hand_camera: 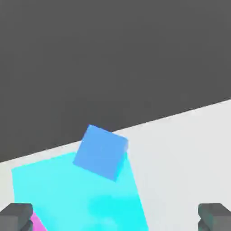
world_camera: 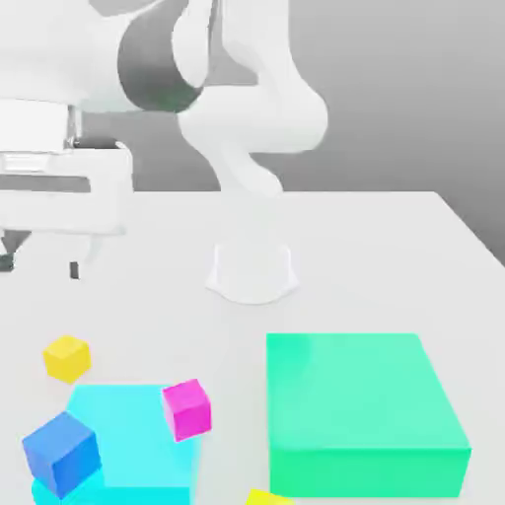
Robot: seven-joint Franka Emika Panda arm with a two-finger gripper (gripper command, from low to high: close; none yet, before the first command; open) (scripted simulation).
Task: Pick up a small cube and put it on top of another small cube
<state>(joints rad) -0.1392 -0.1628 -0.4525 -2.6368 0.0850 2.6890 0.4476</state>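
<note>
Yellow shows at the near edge of the exterior view, a sliver of a second yellow cube (world_camera: 266, 497) just off the near corner of the green block (world_camera: 365, 414). Taking the cyan slab (world_camera: 133, 439) as landmark: the blue cube (world_camera: 61, 452) sits tilted on its near corner toward the exterior view's left, and the magenta cube (world_camera: 187, 408) stands tilted at its edge on the side facing the green block. The small cube (world_camera: 67, 358), plain yellow, rests on the white counter (world_camera: 375, 256) just beyond the slab's far corner, apart from the blue and magenta cubes. The green block lies beside the slab, toward the exterior view's right. Farther back than the slab stands the arm's round base (world_camera: 252, 271). The tool (world_camera: 39, 264) hangs above the counter beyond the small cube, well clear of it, and in the hand view its two grey fingertips (hand_camera: 16, 215) stand wide apart with nothing between them.
</note>
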